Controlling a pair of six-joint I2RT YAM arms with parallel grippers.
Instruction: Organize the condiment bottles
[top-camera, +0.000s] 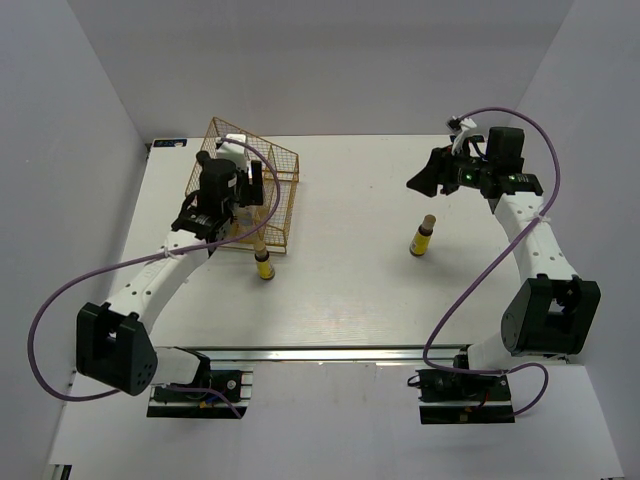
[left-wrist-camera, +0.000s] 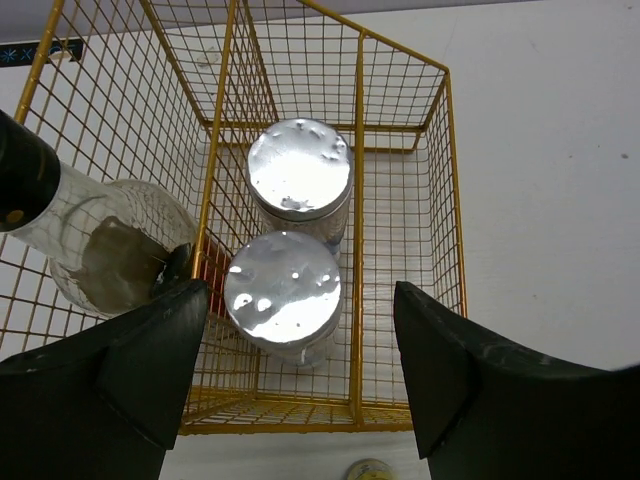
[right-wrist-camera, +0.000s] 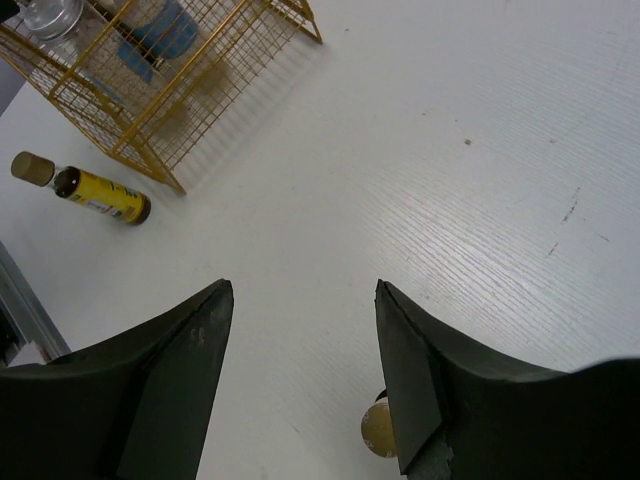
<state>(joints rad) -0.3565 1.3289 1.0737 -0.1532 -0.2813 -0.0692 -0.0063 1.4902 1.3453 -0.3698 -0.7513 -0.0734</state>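
The left gripper (left-wrist-camera: 298, 310) hangs over the gold wire rack (left-wrist-camera: 355, 200) with its jaws spread wide and nothing between them. Directly under it, in the rack's middle compartment, a silver-lidded jar (left-wrist-camera: 283, 290) stands at frame centre, with a second jar (left-wrist-camera: 298, 168) close above it in the picture. In the compartment to the left sits the clear bottle (left-wrist-camera: 105, 250), dark-filled, its black cap at the left edge of the frame. At the bottom edge, just outside the rack, the top of a yellow bottle (left-wrist-camera: 368, 470) shows.

The right gripper (right-wrist-camera: 302, 290) is part open and empty above the white table (right-wrist-camera: 450, 150). The other yellow bottle (right-wrist-camera: 376, 428) stands at the lower middle of its view, just beside the right-hand finger. From the top camera the rack is at upper left and this bottle is right of centre, well apart from it.
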